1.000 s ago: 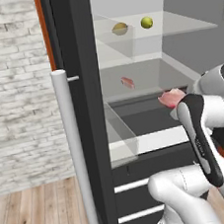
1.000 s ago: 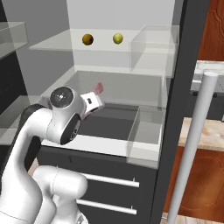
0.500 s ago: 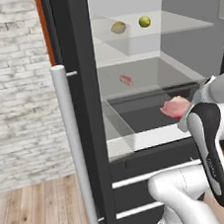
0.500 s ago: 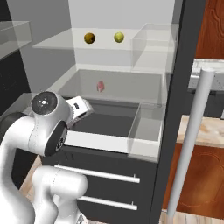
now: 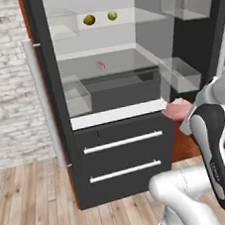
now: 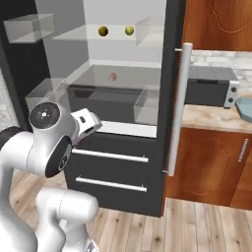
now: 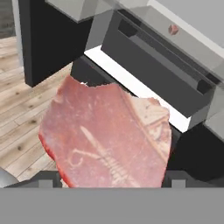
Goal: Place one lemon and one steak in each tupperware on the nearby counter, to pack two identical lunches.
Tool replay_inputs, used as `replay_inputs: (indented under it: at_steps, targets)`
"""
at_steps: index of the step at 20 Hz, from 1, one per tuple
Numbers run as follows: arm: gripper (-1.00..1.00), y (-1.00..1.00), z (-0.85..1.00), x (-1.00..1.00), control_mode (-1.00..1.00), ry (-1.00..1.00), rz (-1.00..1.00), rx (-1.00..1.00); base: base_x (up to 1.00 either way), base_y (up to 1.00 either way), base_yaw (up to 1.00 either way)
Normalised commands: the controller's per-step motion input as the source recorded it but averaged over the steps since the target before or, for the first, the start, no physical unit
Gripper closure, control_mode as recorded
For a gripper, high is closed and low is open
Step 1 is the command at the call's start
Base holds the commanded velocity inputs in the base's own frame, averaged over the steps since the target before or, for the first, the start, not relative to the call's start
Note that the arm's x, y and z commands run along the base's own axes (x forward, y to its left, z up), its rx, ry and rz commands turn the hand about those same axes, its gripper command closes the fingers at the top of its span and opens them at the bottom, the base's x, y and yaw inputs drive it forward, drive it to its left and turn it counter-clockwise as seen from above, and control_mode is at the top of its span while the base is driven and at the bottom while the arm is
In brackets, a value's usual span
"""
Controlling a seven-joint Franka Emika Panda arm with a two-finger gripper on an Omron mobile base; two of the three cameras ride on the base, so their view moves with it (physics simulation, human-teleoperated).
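My gripper (image 7: 109, 178) is shut on a pink-red steak (image 7: 105, 135), which spans the space between its two fingertips. From the left base view the held steak (image 5: 176, 109) hangs in front of the open fridge, level with the white ledge above its drawers. A second steak (image 5: 100, 64) lies on the fridge's middle shelf. Two lemons sit on the top shelf, a dull orange-yellow one (image 5: 89, 20) and a yellow-green one (image 5: 112, 15). A pale blue-grey tupperware (image 6: 245, 107) shows at the right edge, on the counter (image 6: 216, 119).
The fridge door stands open beside the counter, its long steel handle (image 6: 177, 106) upright. A grey toaster oven (image 6: 209, 88) stands on the counter left of the tupperware. Two black drawers (image 5: 125, 155) sit below the shelves. Wooden floor lies in front.
The whole picture has shifted, so the base has moved back from the fridge. The gripper has come out of the fridge interior with the steak still in it.
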Motion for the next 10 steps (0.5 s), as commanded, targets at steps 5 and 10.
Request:
replay_inputs:
  at_steps: [5,10]
  targets:
    - [1.0,0.0,0.0,0.0,1.0,0.0,0.0,0.0,-0.22,-1.0,0.0]
    - [1.0,0.0,0.0,0.0,1.0,0.0,0.0,0.0,0.0,-1.0,0.0]
